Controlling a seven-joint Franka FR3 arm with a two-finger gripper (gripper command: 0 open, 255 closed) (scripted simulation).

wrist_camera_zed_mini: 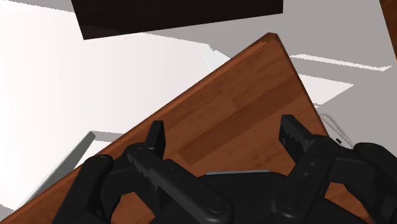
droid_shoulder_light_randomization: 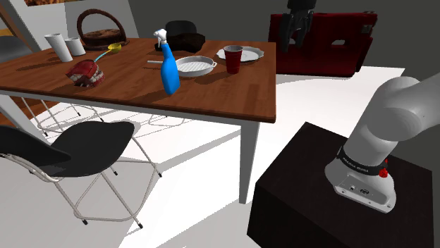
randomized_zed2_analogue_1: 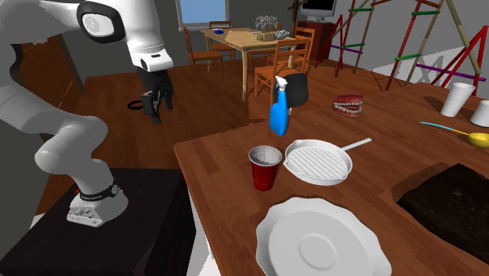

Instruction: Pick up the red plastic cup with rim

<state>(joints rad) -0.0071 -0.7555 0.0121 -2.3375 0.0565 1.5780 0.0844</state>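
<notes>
End effector (droid_shoulder_light_randomization: pixel 295 41) hangs open above table corner (droid_shoulder_light_randomization: pixel 264 109), red cup (droid_shoulder_light_randomization: pixel 233 59) well apart.

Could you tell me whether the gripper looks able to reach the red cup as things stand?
Probably yes: the open gripper hangs in free air, nothing covers the red cup, though a pan stands close.

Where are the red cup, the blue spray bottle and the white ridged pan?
Red cup (randomized_zed2_analogue_1: pixel 265 177), second exterior view, side wall.
Blue spray bottle (randomized_zed2_analogue_1: pixel 279 119), second exterior view, blue body.
White ridged pan (randomized_zed2_analogue_1: pixel 317 162), second exterior view, ridged base.
</notes>
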